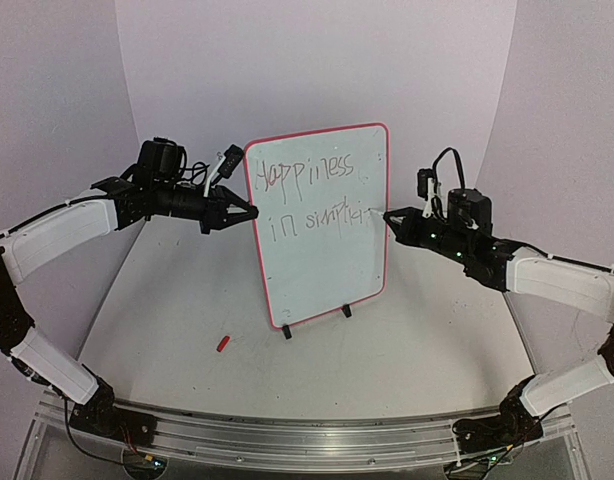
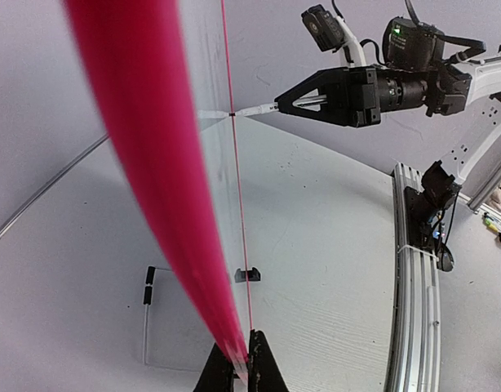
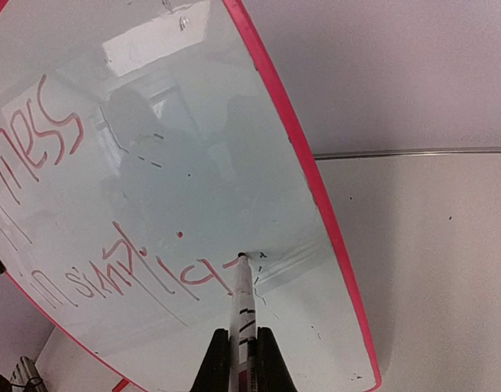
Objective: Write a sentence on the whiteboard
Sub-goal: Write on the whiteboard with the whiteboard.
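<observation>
**Left arm [image 1: 57,235] and right arm [image 1: 557,280].** The long links are cased in smooth white shells and joined by matte black joint housings. A boxy black camera module [image 1: 165,155] sits on each wrist. A thin black cable [image 1: 448,151] loops above the right wrist. The black left gripper [image 1: 255,213] and black right gripper [image 2: 278,103] each have two flat fingers tapering to a wedge-shaped point. A small green indicator light [image 2: 395,31] glows on the right wrist housing. The rounded bases [image 1: 99,408] are black.
</observation>
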Controlling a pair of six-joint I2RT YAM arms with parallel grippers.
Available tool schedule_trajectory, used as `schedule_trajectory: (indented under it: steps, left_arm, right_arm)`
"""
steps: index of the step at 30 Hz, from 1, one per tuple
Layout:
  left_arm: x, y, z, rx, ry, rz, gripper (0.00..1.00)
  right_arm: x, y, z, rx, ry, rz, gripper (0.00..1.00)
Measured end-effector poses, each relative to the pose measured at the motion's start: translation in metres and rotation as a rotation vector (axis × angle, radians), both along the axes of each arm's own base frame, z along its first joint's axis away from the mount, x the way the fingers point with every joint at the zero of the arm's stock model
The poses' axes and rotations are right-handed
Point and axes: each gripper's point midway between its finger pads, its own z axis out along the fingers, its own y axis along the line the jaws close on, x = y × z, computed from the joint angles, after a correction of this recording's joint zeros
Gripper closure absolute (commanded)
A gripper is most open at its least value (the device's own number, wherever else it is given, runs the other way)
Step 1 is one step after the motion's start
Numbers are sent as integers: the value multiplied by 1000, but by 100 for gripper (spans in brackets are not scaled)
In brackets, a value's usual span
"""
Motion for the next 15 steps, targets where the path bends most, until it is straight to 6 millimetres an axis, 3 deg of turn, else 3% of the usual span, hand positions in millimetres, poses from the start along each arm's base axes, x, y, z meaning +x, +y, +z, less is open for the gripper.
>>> schedule_trajectory:
  steps: [3, 10, 15]
  left_arm:
    - [0, 0, 0, 0, -2, -2, 100]
    - [0, 0, 0, 0, -3, -3, 100]
    - [0, 0, 0, 0, -3, -3, 100]
  right_arm:
    - [-2, -1, 3, 4, -4, 3, 100]
    - [-13, -1, 31, 47, -58, 36, 100]
    - [-11, 6, 29, 49, -52, 60, 100]
